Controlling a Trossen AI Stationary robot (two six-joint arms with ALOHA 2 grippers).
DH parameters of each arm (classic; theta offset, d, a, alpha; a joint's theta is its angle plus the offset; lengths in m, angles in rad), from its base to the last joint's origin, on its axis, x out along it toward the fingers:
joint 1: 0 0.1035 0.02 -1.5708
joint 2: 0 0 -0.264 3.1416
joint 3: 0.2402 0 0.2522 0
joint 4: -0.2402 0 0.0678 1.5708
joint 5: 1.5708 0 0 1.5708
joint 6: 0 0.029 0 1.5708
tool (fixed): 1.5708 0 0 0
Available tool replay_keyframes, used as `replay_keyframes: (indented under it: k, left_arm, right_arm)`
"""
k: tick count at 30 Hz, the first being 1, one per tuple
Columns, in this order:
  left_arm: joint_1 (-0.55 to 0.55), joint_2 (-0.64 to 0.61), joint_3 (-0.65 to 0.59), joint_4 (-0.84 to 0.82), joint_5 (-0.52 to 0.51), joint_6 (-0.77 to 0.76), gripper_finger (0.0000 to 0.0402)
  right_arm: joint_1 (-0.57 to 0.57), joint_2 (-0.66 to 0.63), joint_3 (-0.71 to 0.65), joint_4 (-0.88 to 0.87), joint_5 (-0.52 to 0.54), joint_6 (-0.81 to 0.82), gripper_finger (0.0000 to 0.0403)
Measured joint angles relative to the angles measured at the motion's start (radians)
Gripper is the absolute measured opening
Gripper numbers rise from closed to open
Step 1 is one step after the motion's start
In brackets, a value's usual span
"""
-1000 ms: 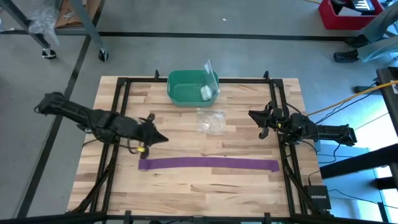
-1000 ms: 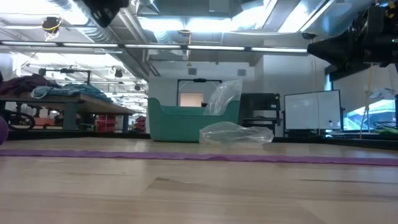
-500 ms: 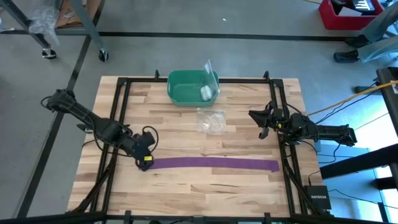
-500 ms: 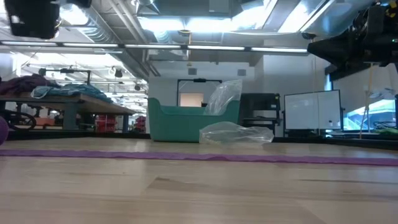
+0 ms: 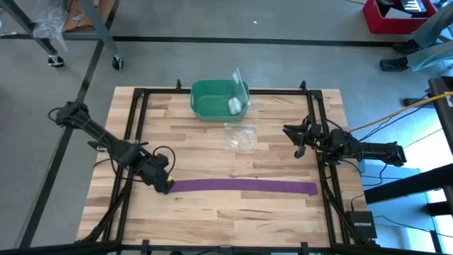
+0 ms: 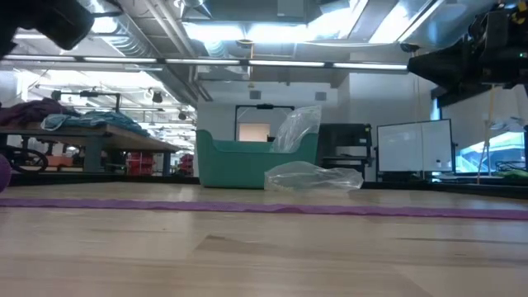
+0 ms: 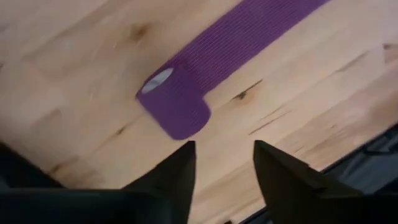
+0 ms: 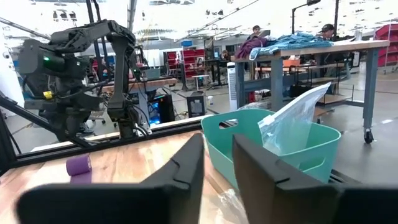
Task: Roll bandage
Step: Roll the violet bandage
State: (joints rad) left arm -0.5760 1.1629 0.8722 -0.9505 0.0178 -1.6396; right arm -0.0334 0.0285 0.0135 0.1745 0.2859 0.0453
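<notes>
Two arms, one bandage [image 5: 241, 186], one green bin [image 5: 218, 99], two clear plastic bags [image 5: 240, 137] on a wooden table [image 5: 212, 219]. At the left, the left gripper [image 5: 163, 183] hangs over the bandage's small rolled end, its fingers [image 7: 171, 180] parted and not touching it. The purple strip lies flat across the table's near half, long axis left to right. At the right edge the right gripper [image 5: 298, 139] waits, jaws slightly apart, holding nothing. Beyond lies a workshop with benches
</notes>
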Motion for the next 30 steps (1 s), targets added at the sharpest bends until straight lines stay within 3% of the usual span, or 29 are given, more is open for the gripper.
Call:
replay_keyframes:
  k: [6, 12, 25, 30]
  left_arm:
    - [-0.065, 0.019, 0.0, -0.01, -0.056, -0.145, 0.0206]
    - [-0.108, 0.101, -0.001, -0.045, -0.1, -0.205, 0.021]
    - [-0.126, 0.2, -0.005, 0.01, -0.21, -0.192, 0.0202]
    - [-0.162, 0.198, -0.086, 0.078, -0.208, -0.287, 0.0202]
  right_arm:
    - [0.0, 0.0, 0.0, -0.024, -0.021, 0.005, 0.0172]
    - [0.0, 0.0, 0.0, -0.028, -0.034, 0.03, 0.0219]
    - [0.0, 0.0, 0.0, -0.022, -0.034, 0.03, 0.0227]
    - [0.0, 0.0, 0.0, -0.022, -0.034, 0.029, 0.0227]
